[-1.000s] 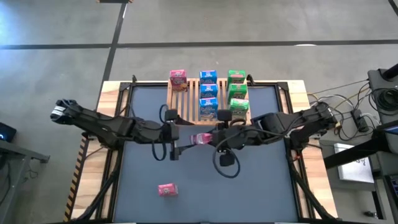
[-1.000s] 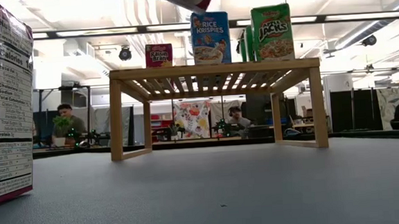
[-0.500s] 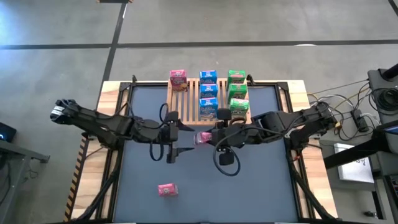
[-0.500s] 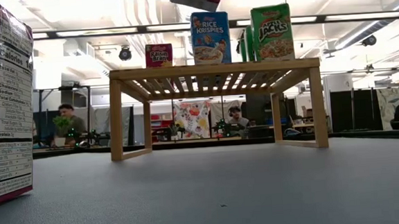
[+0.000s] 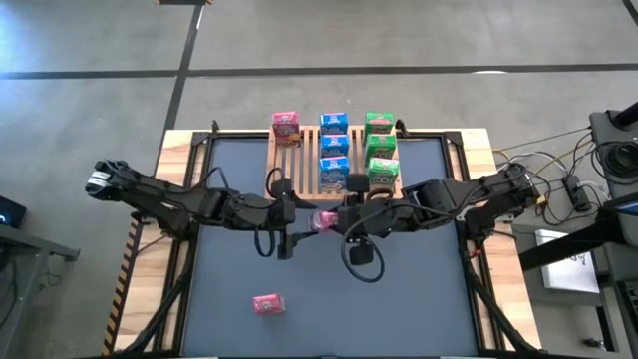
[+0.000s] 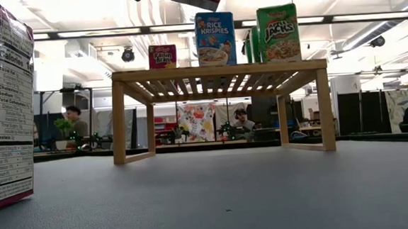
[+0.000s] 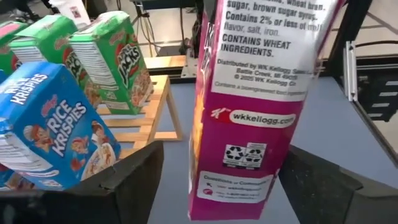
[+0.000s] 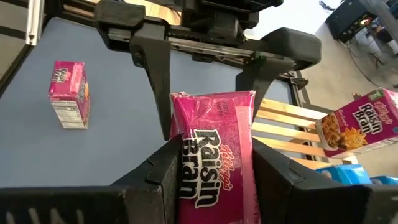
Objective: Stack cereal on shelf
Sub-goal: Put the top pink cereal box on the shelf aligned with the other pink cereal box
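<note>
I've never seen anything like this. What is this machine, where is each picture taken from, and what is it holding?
It is a robot with two dark arms at a dark table, each ending in a two-finger hand. One picture looks straight down, one looks level across the tabletop, and two come from cameras on the wrists. A light wooden slatted rack carries small cardboard cereal boxes: one pink box, three blue boxes and three green boxes. A second pink box sits on the table. The right hand grips a third pink box above the table; the left hand is open, fingers either side of it.
</note>
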